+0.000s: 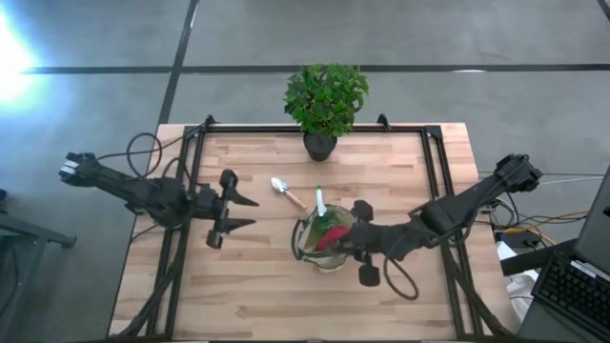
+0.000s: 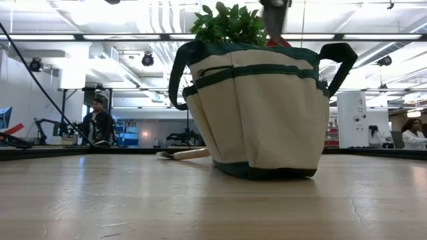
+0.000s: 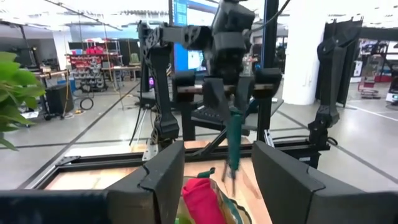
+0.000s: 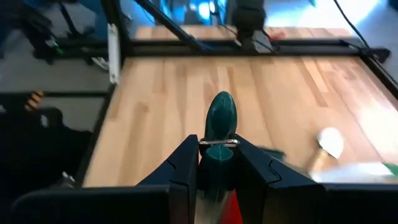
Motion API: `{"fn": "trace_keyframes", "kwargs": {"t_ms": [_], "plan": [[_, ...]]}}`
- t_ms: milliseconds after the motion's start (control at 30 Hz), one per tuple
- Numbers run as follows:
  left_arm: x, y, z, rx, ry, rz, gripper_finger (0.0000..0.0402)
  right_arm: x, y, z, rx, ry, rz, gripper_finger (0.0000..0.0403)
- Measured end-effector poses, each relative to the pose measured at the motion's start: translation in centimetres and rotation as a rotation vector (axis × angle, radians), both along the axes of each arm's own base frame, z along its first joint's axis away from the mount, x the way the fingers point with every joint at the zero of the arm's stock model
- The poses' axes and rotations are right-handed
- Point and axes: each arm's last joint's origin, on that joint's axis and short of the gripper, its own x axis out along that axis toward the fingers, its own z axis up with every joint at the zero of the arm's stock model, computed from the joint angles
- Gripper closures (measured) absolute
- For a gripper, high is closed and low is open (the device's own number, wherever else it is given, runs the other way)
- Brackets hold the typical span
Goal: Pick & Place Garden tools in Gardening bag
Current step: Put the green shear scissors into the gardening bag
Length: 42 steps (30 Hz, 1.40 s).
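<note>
The right tool (image 4: pixel 216 163) was closed on the dark green pruners (image 4: pixel 219 121), above the gardening bag (image 1: pixel 324 240) in the middle of the desk (image 1: pixel 248 295). A trowel (image 1: pixel 284 191) lay beside the bag. The left tool (image 1: pixel 250 213) stood partly open near the desk's left side.

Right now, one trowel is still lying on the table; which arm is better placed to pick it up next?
Probably the left. Its hand is open and empty, just left of the trowel. The right hand is over the gardening bag, shut on the green pruners.
</note>
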Motion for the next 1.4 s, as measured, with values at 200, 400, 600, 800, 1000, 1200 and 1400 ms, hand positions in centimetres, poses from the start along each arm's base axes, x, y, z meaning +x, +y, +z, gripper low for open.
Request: {"fn": "trace_keyframes", "kwargs": {"t_ms": [200, 400, 600, 800, 1000, 1200, 1400], "plan": [[-0.2, 0.1, -0.2, 0.0, -0.002, 0.0, 0.0209, 0.3, 0.3, -1.2, 0.034, -0.011, 0.094, 0.0342], [0.1, 0.0, -0.4, 0.004, 0.012, 0.0, 0.0209, 0.4, 0.3, -2.0, -0.043, -0.031, 0.139, 0.0342], [0.4, -0.1, -0.6, -0.025, 0.031, -0.004, 0.0209, 0.4, -0.1, -3.1, -0.055, 0.0, 0.147, 0.0342], [1.0, -0.3, -1.0, -0.016, 0.048, -0.002, 0.0209, 0.4, -0.5, -4.3, -0.09, -0.036, 0.173, 0.0342], [1.6, -0.5, -1.2, -0.015, 0.048, 0.001, 0.0209, 0.1, -1.7, -5.8, -0.037, -0.054, 0.18, 0.0342], [2.2, -0.7, -1.5, -0.013, 0.053, 0.002, 0.0209, -1.0, -2.4, -7.5, -0.012, -0.084, 0.188, 0.0342], [2.4, -0.8, -1.6, -0.011, 0.059, 0.002, 0.0209, -1.9, -2.9, -8.7, 0.032, -0.148, 0.174, 0.0342]]}}
